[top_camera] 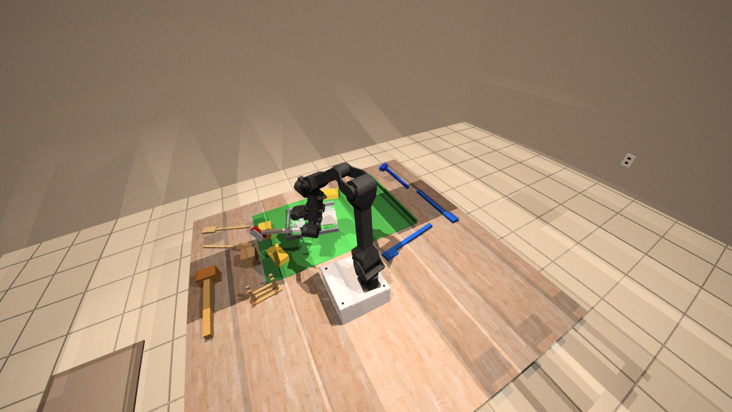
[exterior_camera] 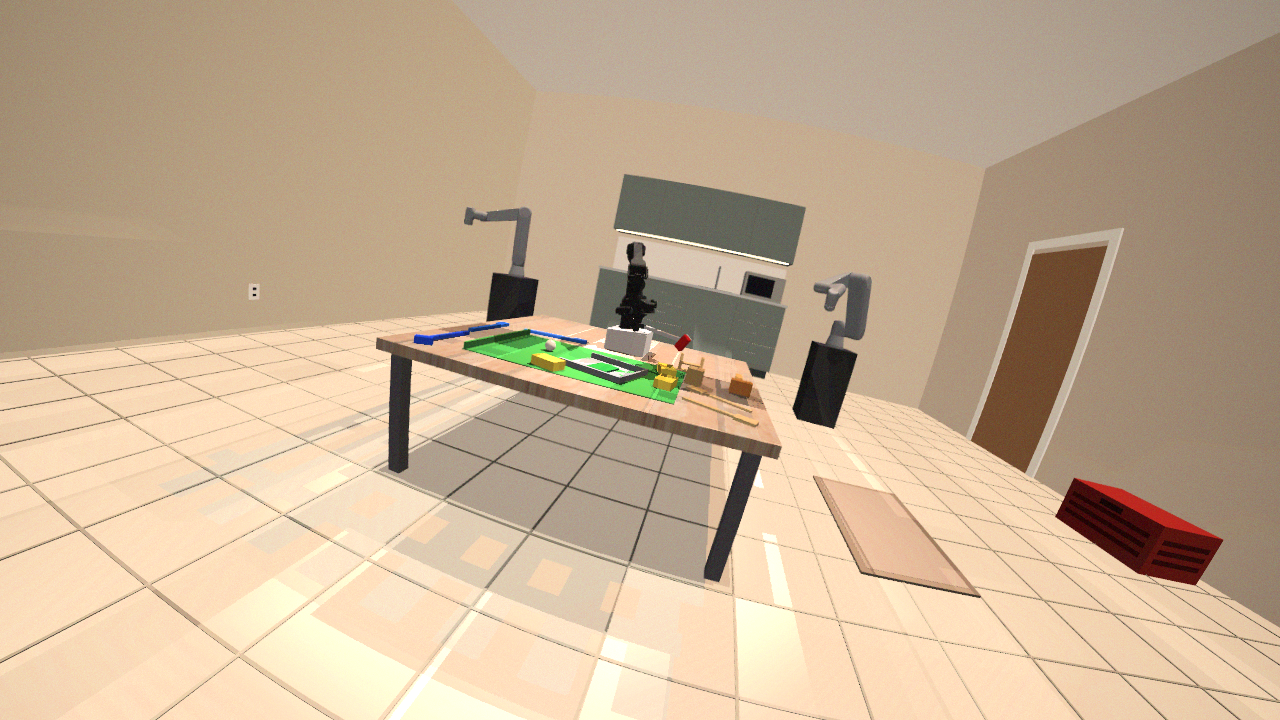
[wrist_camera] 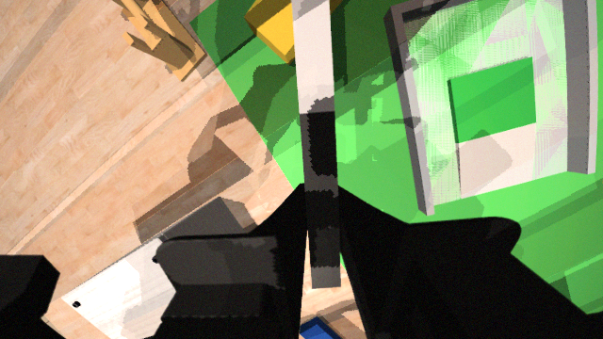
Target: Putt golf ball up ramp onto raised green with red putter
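Observation:
My gripper (top_camera: 309, 231) (wrist_camera: 316, 188) is shut on the red putter's handle. The putter (top_camera: 276, 231) (wrist_camera: 315, 56) has a black grip, a pale shaft and a red head, seen in the exterior view (exterior_camera: 682, 342). It is held above the left part of the green mat (top_camera: 332, 246) (exterior_camera: 501, 350), its head out past the mat's left edge in the top view. The white golf ball (exterior_camera: 550, 344) sits on the mat, hidden in the top view. A grey-walled frame (top_camera: 330, 230) (exterior_camera: 595, 371) (wrist_camera: 578, 85) encloses white and green surfaces.
Yellow blocks (top_camera: 278, 254) (top_camera: 331, 193) (exterior_camera: 547, 362) (wrist_camera: 278, 30) sit on the mat. A wooden rack (top_camera: 263, 292) (wrist_camera: 165, 44) and an orange mallet (top_camera: 206, 307) are at the left. Several blue clubs (top_camera: 437, 206) lie right of the mat. The white robot base (top_camera: 358, 302) stands in front.

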Action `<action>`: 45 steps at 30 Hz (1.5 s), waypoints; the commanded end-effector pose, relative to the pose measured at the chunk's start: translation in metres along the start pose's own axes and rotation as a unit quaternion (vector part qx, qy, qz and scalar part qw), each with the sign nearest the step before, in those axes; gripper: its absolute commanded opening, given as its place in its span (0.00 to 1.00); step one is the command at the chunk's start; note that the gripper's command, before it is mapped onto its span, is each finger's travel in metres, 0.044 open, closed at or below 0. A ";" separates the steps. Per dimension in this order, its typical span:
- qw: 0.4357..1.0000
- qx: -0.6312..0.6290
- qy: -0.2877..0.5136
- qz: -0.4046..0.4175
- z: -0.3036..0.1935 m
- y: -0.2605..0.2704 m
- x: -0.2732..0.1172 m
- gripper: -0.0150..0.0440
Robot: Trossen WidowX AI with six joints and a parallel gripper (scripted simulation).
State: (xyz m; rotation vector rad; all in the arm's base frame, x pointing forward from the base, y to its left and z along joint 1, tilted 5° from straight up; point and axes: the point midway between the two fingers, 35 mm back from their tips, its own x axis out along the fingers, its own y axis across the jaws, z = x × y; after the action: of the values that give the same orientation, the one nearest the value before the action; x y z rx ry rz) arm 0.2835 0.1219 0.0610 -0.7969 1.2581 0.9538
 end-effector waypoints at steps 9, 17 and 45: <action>0.986 0.162 0.011 -0.025 -0.053 -0.041 -0.019 0.25; 0.963 0.263 0.024 -0.044 -0.093 -0.062 -0.031 0.25; 0.800 0.588 0.067 -0.099 -0.246 -0.078 -0.077 0.25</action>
State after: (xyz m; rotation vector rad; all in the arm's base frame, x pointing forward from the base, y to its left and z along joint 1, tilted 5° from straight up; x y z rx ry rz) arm 0.2597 -0.1263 0.0925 -0.0312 1.5388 -0.0824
